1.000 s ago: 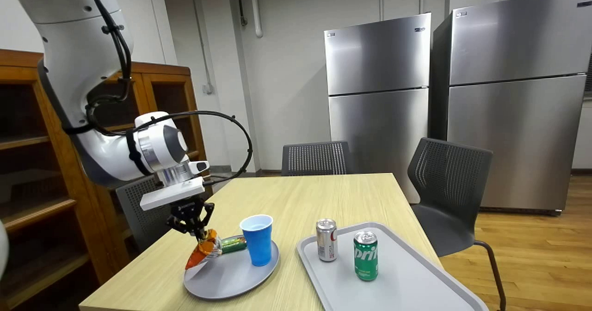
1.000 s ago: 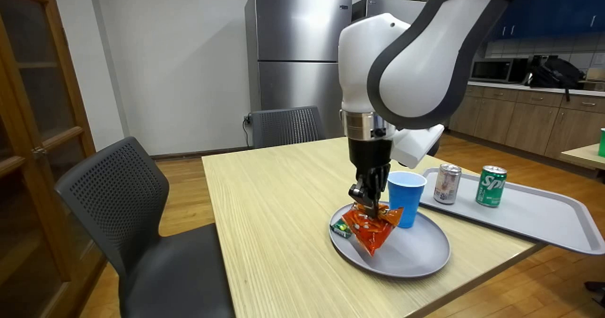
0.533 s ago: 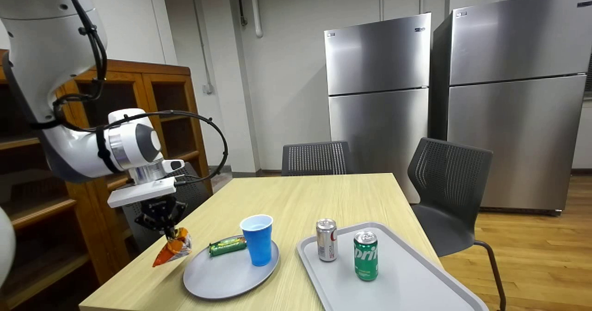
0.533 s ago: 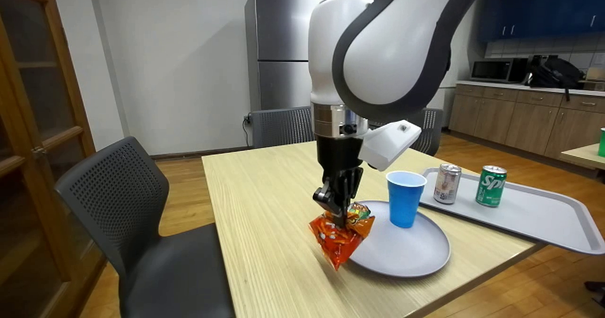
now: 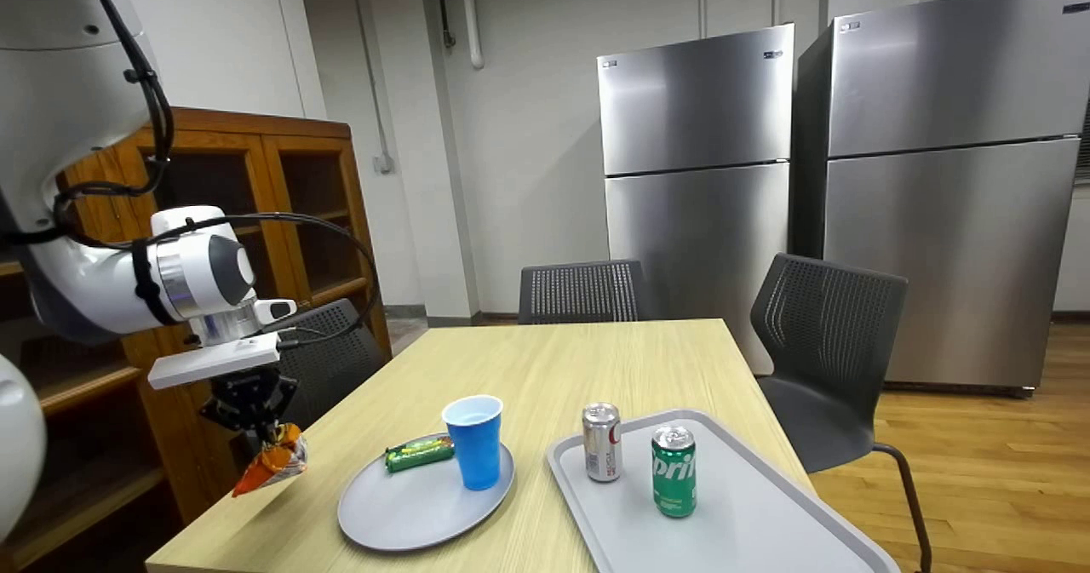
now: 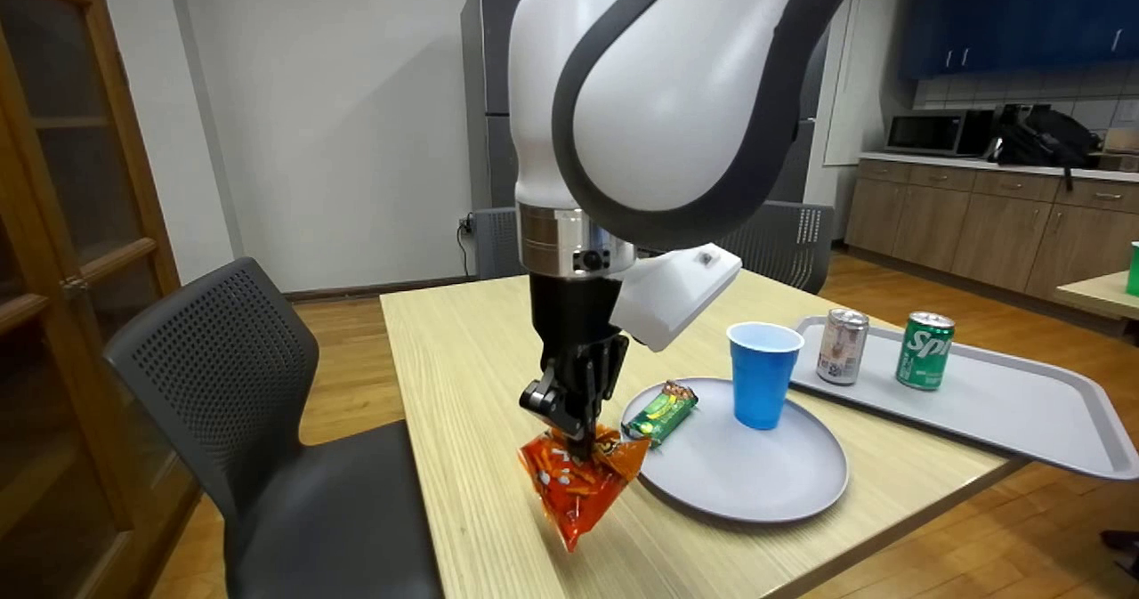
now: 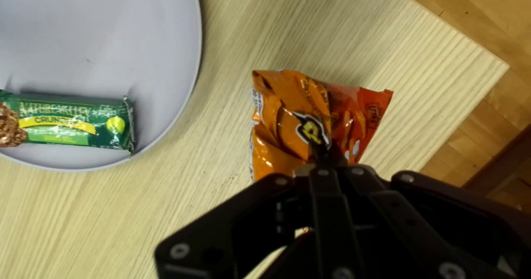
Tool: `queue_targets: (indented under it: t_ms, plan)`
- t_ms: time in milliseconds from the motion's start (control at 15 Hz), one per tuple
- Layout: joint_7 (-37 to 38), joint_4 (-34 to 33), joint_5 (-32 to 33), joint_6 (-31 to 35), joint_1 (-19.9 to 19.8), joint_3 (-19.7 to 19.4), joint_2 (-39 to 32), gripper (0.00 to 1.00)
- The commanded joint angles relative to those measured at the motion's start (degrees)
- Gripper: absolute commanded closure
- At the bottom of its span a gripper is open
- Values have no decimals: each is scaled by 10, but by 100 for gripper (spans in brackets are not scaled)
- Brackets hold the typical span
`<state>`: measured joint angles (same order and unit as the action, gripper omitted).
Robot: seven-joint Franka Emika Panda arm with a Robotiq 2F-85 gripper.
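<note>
1. Your gripper (image 6: 581, 444) is pinching the orange bag (image 7: 286, 117) above the table (image 7: 224, 121), jaws drawn together.
2. The plate (image 7: 108, 42) is lying at its ten o'clock, wrist view.
3. You're risking slippage from the bag's gloss, a floor (image 7: 471, 144) drop by straying toward four o'clock.

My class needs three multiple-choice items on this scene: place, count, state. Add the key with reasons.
1. The green bar lies on:
A) a chair
B) the plate
C) the floor

2. Cans on the tray:
A) one
B) four
C) two

3. The hand is:
A) gripping the orange bag
B) wide open
C) gripping a can

Key:
1B: the wrist view shows it there.
2C: one silver, one green, in both exterior views.
3A: the wrist view shows the bag pinched in it.
</note>
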<state>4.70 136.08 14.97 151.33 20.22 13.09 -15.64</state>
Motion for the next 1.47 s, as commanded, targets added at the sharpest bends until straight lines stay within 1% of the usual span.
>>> queue_targets:
  t_ms: [0,400,600,667,733,1000,1200,1267,1333,1400]
  plan:
    - [-5,-26,-7,9,6,7,-33,100]
    - [-4,-42,-1,12,19,1,-67,100]
    - [-8,-47,-5,7,18,2,-75,100]
    - [-11,-47,-8,3,16,4,-76,74]
    - [-15,-46,-6,3,16,4,-75,73]
    - [-23,-37,-7,-10,12,5,-54,45]
    - [-22,-34,-12,-19,8,5,-40,21]
    - [-23,-37,-25,-31,2,9,-37,15]
    - [-20,-38,-32,-38,0,8,-32,6]
    - [-15,-39,-41,-46,-3,6,-28,2]
